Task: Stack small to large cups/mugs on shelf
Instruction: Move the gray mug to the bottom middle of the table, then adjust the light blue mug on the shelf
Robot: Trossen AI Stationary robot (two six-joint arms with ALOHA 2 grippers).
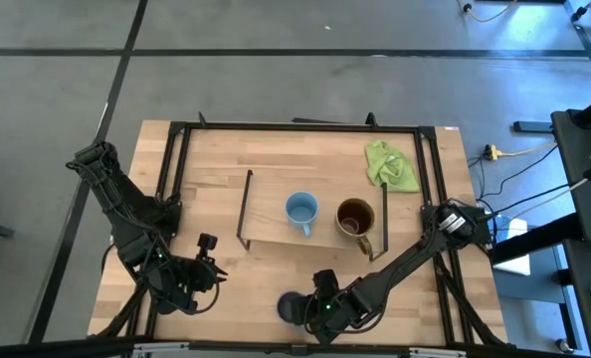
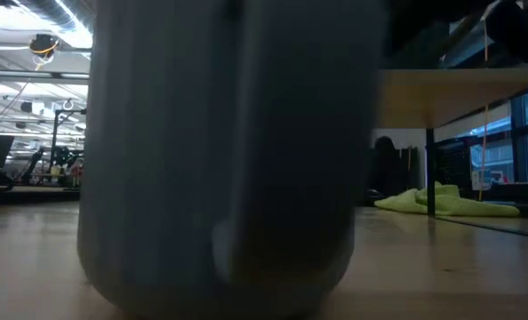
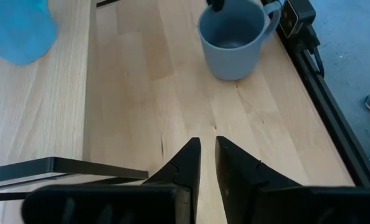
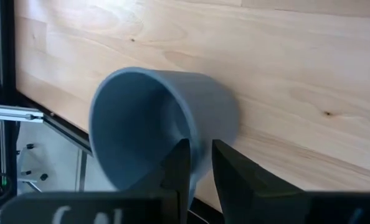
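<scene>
The wooden table [image 1: 276, 159] carries the shelf [image 1: 276, 224], a low light-wood board between black end frames. Only the high view shows the whole layout: the brown mug [image 1: 354, 216] and the light blue mug [image 1: 300, 209] stand upright side by side on the shelf, with a lime-green cloth [image 1: 390, 166] near the table's far right corner.

The dark grey-blue mug [image 1: 290, 307] sits on the table at its near edge, off the shelf. In the low view it fills most of the picture [image 2: 220, 151], base on the wood, and hides the other mugs. The left wrist view sees it upright from farther off [image 3: 232, 38].

The right gripper [image 4: 199, 163] is at this mug. Its wrist view shows one finger inside the rim and one outside, the wall between them; whether they press on it or stand just off it I cannot tell.

The left gripper [image 3: 207, 163] hovers over bare table at the near left, fingers narrowly apart, holding nothing.

No readable writing shows anywhere.
</scene>
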